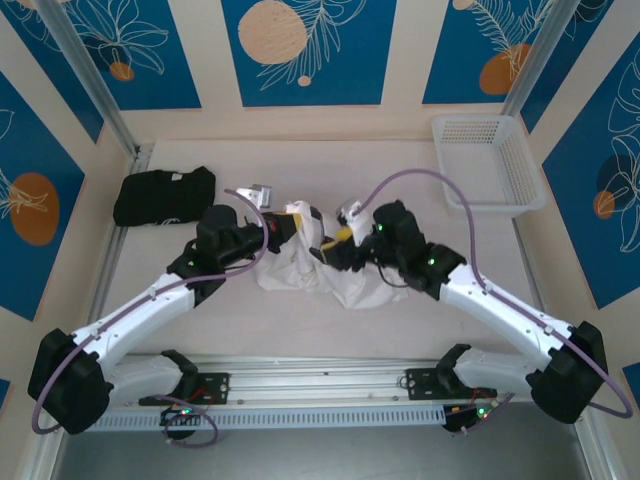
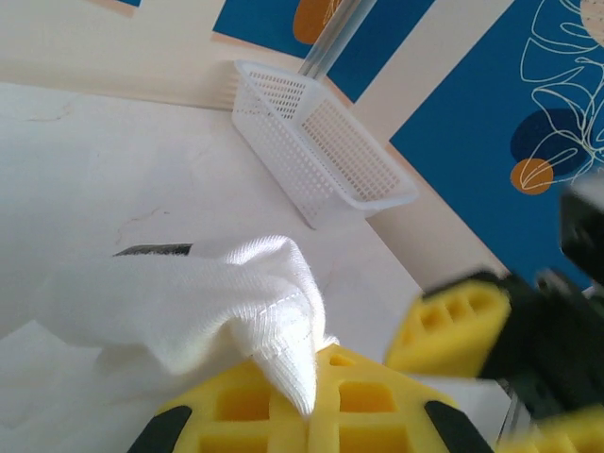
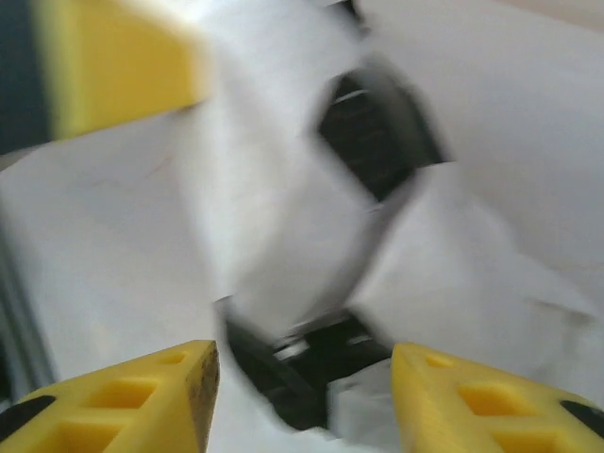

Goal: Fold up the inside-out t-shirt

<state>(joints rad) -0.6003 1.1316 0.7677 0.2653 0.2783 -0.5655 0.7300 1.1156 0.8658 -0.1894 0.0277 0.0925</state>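
While my left gripper (image 2: 304, 411) pinches the bunched-up t-shirt (image 1: 300, 275), left of the basket (image 1: 485, 165), my right gripper (image 3: 300, 396) hangs spread. Pulling one-handed could yank the cloth loose.

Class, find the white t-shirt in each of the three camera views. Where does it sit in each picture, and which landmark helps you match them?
Top external: the t-shirt lies crumpled at mid-picture.
Left wrist: the t-shirt fills the lower left, pinched in the left tool.
Right wrist: blurred white cloth, likely the t-shirt, centre right.
Shared landmark: the white basket, in the top and left wrist views.
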